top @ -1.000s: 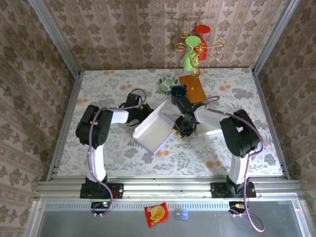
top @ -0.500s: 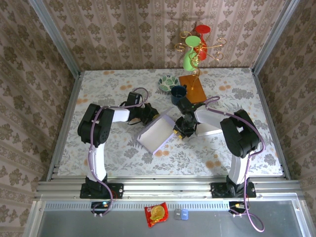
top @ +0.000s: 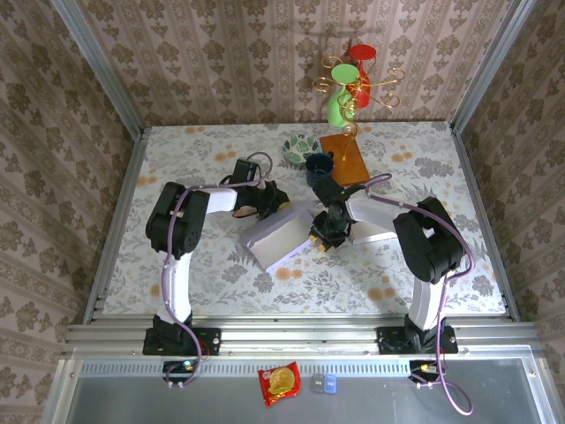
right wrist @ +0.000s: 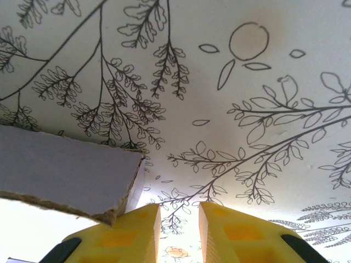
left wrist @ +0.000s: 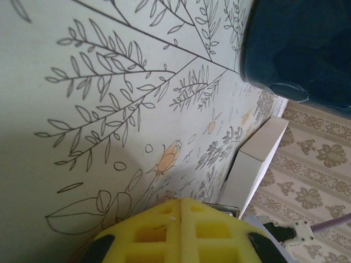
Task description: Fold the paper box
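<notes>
The white paper box (top: 281, 235) lies in the middle of the flowered table, its lid leaning low over the base. My left gripper (top: 275, 204) is nearly shut, its tip at the box's far left edge. In the left wrist view its yellow fingertips (left wrist: 181, 206) nearly meet, with a white box wall (left wrist: 250, 164) just beyond them. My right gripper (top: 321, 235) sits at the box's right edge. In the right wrist view its fingers (right wrist: 178, 222) stand a little apart over bare cloth, and a box flap (right wrist: 66, 175) hangs at their left.
A dark blue cup (top: 318, 165), an orange board (top: 344, 157) and a patterned bowl (top: 301, 146) stand behind the box. A gold stand holding a green and a red cup (top: 351, 88) is at the back wall. A white panel (top: 378, 223) lies under the right arm.
The left gripper has moved right, against the box. The lid has tipped from nearly upright to lying low over the base. The right gripper has stayed put.
</notes>
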